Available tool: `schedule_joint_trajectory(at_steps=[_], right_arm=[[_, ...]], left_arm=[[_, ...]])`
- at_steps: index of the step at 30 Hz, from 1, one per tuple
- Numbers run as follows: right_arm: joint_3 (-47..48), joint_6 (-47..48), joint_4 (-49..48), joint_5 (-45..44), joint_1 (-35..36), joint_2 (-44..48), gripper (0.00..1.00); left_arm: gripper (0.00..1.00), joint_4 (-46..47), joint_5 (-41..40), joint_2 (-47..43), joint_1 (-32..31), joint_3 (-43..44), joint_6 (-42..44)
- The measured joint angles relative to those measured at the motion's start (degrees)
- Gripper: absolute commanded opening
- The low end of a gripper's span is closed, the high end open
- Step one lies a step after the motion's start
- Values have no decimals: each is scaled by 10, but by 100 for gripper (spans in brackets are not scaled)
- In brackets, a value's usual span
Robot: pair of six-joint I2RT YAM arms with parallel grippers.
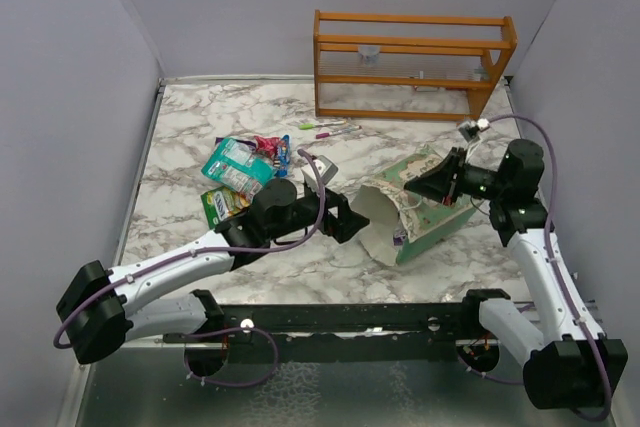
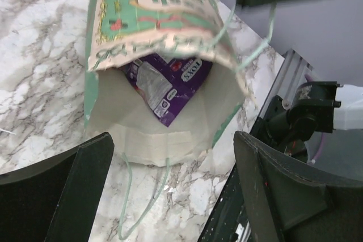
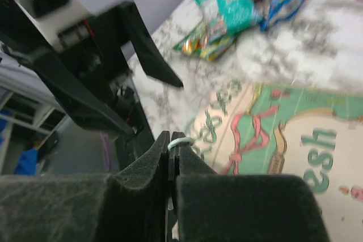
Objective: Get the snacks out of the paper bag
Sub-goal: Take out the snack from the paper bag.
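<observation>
The paper bag (image 1: 420, 209) lies on its side, mouth facing left. In the left wrist view its pale inside (image 2: 187, 123) shows a purple snack packet (image 2: 173, 86). My left gripper (image 1: 350, 219) is open and empty just in front of the mouth, its fingers (image 2: 76, 185) spread either side of the bag's lower lip. My right gripper (image 1: 438, 183) is shut on the bag's pale string handle (image 3: 181, 141) and holds the upper side of the bag (image 3: 295, 134) up. Several snacks (image 1: 242, 172) in green, pink-red and blue lie in a pile on the table at the left, also in the right wrist view (image 3: 238, 9).
An orange wooden rack (image 1: 410, 62) stands at the back right. Thin green and pink pens (image 1: 330, 128) lie in front of it. The bag's second string handle (image 2: 136, 196) trails loose on the marble. Grey walls close in the table on three sides.
</observation>
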State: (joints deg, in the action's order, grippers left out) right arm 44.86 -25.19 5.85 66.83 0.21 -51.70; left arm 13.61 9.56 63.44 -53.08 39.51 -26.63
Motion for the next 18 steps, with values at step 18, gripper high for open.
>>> schedule_joint_trajectory(at_steps=[18], right_arm=[[-13,17,45,-77,91,-4,1]], left_arm=[[86,31,-58,-45,-42,-64,-3]])
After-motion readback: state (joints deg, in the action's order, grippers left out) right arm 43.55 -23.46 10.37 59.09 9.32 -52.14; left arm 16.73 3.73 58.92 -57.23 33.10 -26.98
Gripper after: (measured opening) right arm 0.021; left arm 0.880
